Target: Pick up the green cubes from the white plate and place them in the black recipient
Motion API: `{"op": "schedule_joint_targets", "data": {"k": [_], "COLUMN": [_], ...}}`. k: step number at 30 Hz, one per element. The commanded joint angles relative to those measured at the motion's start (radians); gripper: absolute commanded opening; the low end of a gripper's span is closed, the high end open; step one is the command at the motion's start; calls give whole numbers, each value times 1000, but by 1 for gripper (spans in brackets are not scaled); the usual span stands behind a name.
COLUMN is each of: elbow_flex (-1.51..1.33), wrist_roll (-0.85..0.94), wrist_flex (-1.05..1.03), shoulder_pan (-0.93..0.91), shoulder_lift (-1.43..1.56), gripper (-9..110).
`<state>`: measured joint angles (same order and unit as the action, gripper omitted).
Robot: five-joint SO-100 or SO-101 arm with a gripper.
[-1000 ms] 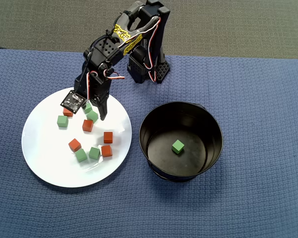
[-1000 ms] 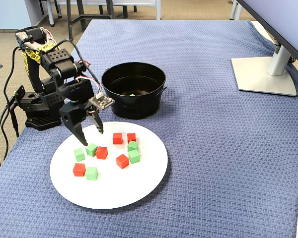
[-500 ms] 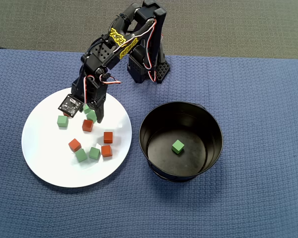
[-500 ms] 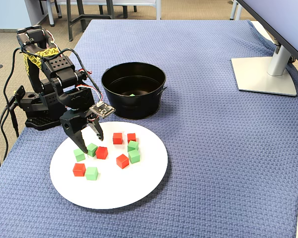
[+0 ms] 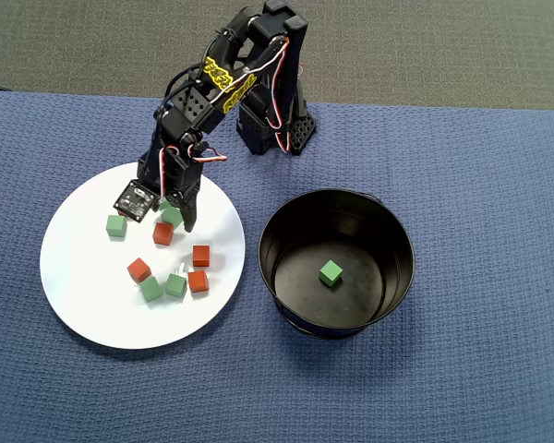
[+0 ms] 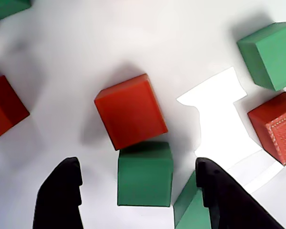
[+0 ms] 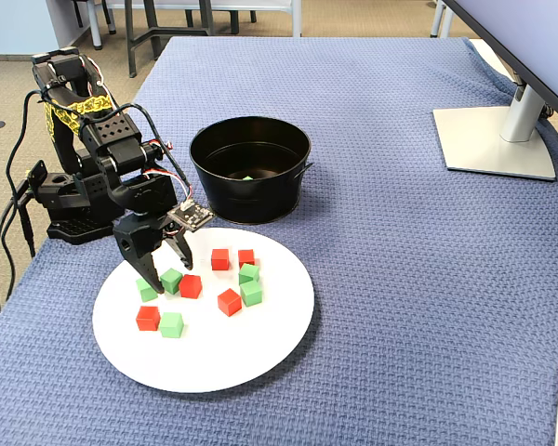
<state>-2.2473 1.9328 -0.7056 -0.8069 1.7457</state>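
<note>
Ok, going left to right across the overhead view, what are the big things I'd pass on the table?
White plate holding green and red-orange cubes, with the end effector over its upper right part → the arm's base, farther back → black pot with one green cube inside.

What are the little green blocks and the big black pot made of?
The green cubes look like painted wood or plastic: matte, sharp-edged, no shine. I can't tell which. The black recipient is probably enamelled metal or plastic: its glossy walls reflect light and its rim is thin.
</note>
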Motion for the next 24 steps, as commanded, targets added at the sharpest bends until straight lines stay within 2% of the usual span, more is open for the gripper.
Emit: {"op": "schedule_joint_targets", "data": {"k": [1,7,9,12,18,21,24], "elbow_flex": [-8,-44,-46,-44,-43,-40,52], "wrist_roll": [-12,-15,-23,-41,-80,-192,-305], "wrist_flex": [43,81,83,86,100,144,-26], "shoulder_pan": [9,17,18,25,37,72,114], "shoulder_lift": [3,0,0,0,11,41,123], "gripper": [24,21,15,0,0,0,0]}}
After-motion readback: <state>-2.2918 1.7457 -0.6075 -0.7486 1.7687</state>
